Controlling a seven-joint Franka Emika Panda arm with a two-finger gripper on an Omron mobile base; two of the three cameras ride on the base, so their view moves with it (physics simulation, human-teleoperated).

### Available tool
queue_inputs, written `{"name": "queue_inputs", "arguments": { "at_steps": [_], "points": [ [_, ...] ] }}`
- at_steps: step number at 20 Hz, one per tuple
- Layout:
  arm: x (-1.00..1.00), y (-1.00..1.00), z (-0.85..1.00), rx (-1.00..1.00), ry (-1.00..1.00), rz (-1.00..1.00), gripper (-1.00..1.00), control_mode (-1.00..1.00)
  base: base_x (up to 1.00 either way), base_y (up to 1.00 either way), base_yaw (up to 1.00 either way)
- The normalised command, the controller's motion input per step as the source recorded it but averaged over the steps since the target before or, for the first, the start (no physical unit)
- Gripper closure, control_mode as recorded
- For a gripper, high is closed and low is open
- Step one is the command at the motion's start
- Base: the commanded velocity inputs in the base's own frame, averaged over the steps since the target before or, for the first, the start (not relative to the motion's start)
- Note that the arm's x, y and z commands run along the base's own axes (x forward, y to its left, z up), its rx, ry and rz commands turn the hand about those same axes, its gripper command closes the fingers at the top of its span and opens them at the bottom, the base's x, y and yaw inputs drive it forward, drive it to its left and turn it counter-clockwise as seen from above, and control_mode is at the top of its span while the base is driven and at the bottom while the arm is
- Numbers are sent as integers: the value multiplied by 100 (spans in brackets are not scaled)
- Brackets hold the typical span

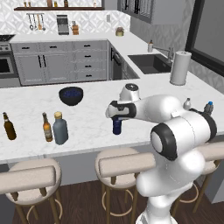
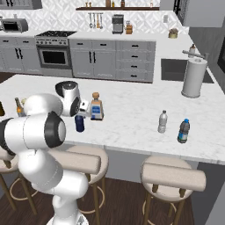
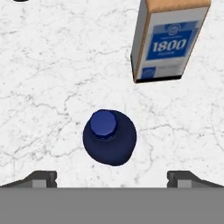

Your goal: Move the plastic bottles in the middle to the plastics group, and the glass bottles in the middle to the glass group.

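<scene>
**Open jaws above the upright navy bottle**

Left base view: the small dark navy-blue plastic bottle (image 1: pixel 117 126) stands upright near the front edge of the white marble worktop (image 1: pixel 92 116), directly under the robot's hand. Toward the left end stand two slim brown glass beer bottles (image 1: pixel 9 126) (image 1: pixel 47 127), with a squat grey-blue bottle with a tan cap (image 1: pixel 60 128) just beside the nearer one. A dark round bowl (image 1: pixel 71 96) sits farther back; its contents cannot be made out.

Right base view: the squarish pale bottle with blue label and cork stopper (image 2: pixel 96 107) stands upright just behind the navy bottle. Toward the right end stand a clear greyish water bottle (image 2: pixel 163 121) and a blue-capped water bottle (image 2: pixel 183 131), well apart from the middle.

Hand view: the gripper (image 3: pixel 111 178) looks straight down on the navy bottle's cap, long axis vertical; the jaws stand wide open, holding nothing.
</scene>
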Motion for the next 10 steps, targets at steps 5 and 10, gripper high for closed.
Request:
{"name": "queue_inputs", "arguments": {
  "at_steps": [5,10],
  "points": [
    [17,-1,-15,0,0,0,-100,-100,0,0,0],
    [5,0,-2,0,-7,0,-100,-100,0,0,0]
  ]
}}
